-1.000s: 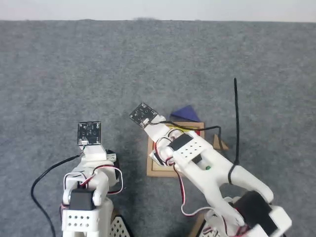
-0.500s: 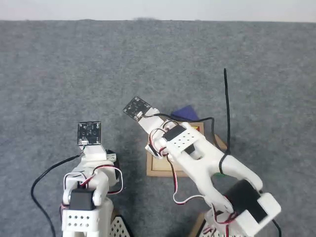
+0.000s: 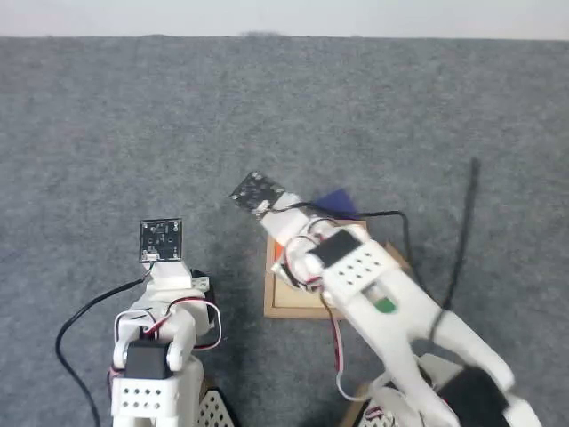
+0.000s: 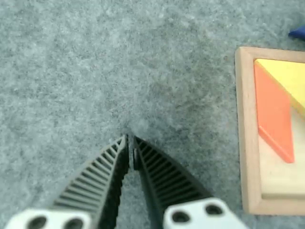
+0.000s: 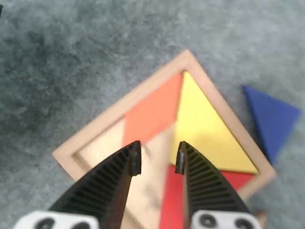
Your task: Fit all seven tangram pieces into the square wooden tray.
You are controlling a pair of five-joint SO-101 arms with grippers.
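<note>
Nearest, the left gripper [image 4: 129, 143] is closed and empty over the grey tabletop [image 4: 95, 62], just beside the square wooden tray [image 4: 244, 124]. The right gripper [image 5: 158, 157] hovers above the tray, slightly open, holding nothing. Inside lie an orange piece [image 5: 152, 112], a yellow triangle [image 5: 205, 133] and a red piece [image 5: 169, 198], with bare wood beside them. Beyond the tray's far corner, a blue triangle [image 5: 269, 119] lies on the tabletop. The task seems under halfway done. No writing is readable.
</note>
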